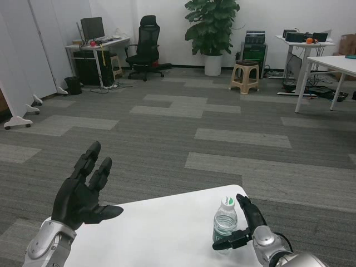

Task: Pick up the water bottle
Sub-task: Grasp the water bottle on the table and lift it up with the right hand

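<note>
Head view, near to far: right hand at the lower right, its fingers set around the water bottle, thumb across the near side at the label and the other fingers rising behind the right side; whether the grasp is firm cannot be told; the water bottle stands upright on the white table, near its far right corner, cap with a green mark uppermost; left hand raised over the table's left edge, fingers spread wide and pointing up and away, thumb out to the right, holding nothing; beyond the table, grey carpet in lighter and darker tiles; at the far wall, a black office chair, a desk with a monitor, a potted plant, a beige stool and white tables at right
</note>
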